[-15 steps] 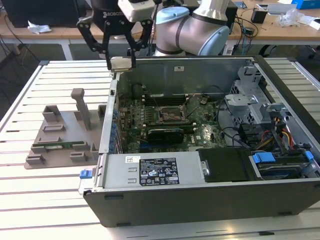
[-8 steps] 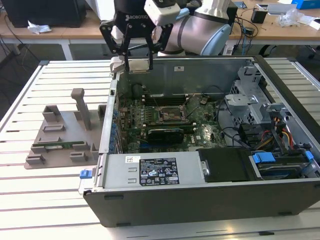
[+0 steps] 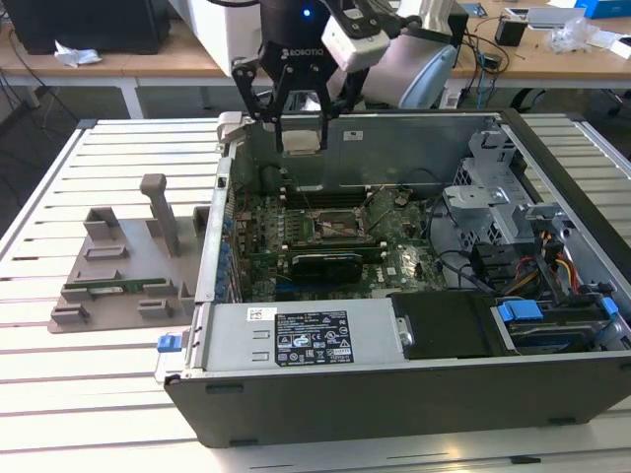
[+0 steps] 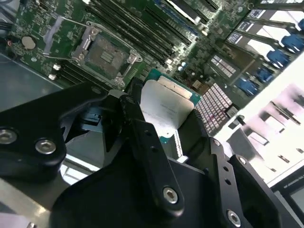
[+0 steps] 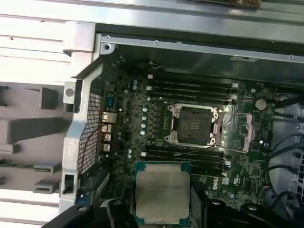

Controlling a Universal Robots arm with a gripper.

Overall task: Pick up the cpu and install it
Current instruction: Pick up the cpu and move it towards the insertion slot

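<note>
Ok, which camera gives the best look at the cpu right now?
The first wrist view: the cpu faces the camera, metal top and green edge plain. The second wrist view shows it tilted and partly covered; in the exterior view it is a small pale square.

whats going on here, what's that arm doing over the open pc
The robot arm's gripper is holding the cpu by its edges, in the air above the open computer case. On the motherboard below it, the socket is empty and its metal cover is flipped open to one side. The cpu is not yet seated.
</note>
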